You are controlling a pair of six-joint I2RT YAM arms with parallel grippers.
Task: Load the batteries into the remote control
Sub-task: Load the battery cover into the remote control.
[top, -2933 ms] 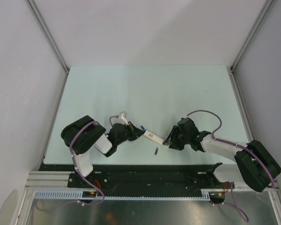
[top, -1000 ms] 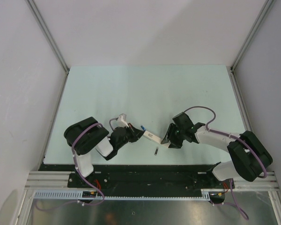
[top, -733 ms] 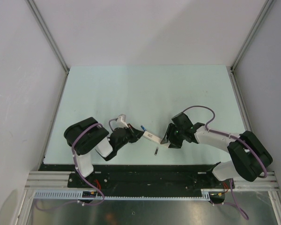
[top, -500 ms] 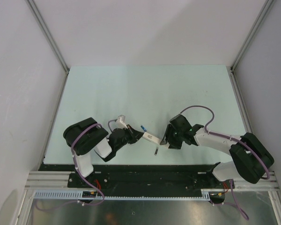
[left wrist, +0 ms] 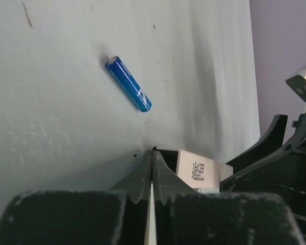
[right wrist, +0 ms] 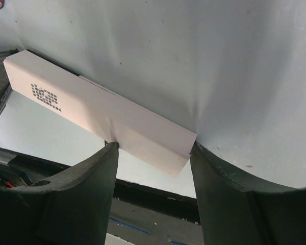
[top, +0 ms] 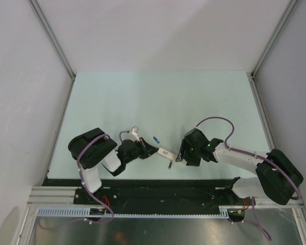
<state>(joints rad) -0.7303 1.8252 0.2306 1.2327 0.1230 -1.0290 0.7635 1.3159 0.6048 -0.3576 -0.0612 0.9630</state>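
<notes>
Honestly you're barely off the start line here. The remote (right wrist: 92, 109) is face up with its dotted patch showing. I can't see an open battery bay or a single cell seated in it from any view.

Your right gripper (right wrist: 153, 149) has its jaws spread around one end of the remote, with a fingertip against each long edge. I can't tell whether it's really squeezing or just bracketing it.

Your left gripper (left wrist: 152, 162) is at the remote's other end with its fingers pressed together. There's a thin white sliver in the seam between them, which might be an edge of the remote, but I can't say it's pinching anything.

For batteries, the blue one (left wrist: 128, 91) is lying loose on the table (top: 158, 97) near the remote, on its far side and clear of both grippers. What looks like the black one (top: 170, 164) sits just beside the remote on its near side. I can't pick out the other two for sure.

My read is that you're in the "get the remote positioned or opened" phase. Everything that counts is left to do: expose the bay, pick up each cell and seat it.
</notes>
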